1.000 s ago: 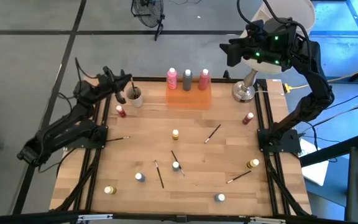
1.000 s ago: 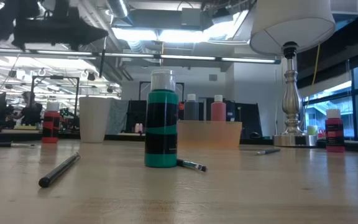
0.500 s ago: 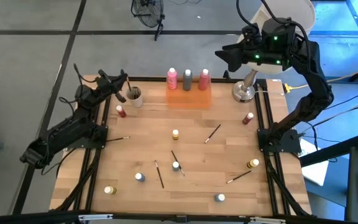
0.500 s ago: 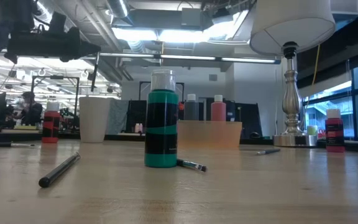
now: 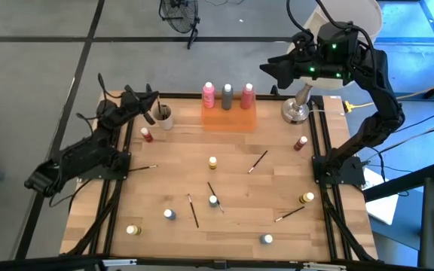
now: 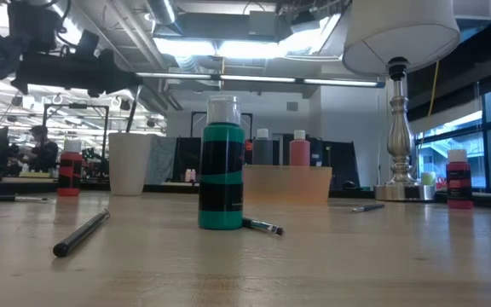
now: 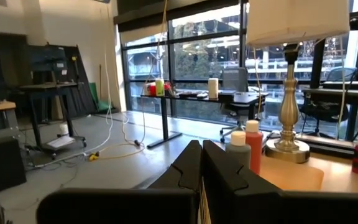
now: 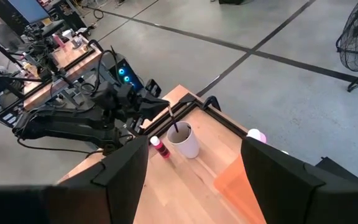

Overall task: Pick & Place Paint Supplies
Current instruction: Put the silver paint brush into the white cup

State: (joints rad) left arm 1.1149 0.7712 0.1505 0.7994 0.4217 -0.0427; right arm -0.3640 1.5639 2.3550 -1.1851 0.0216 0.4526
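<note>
High view, left claw [image 5: 151, 98] closed on brush [image 5: 159, 108] above cup [image 5: 163, 117], right claw [image 5: 271, 66] wide

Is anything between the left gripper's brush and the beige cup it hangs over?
Nothing visible. The left gripper, shut on a thin dark brush, sits beside the beige cup, with the brush's lower end already inside the cup's open mouth.

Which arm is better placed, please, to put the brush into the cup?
Left. Its shut gripper already holds a brush right over the cup. The right gripper is open, empty and high above the tray.
</note>
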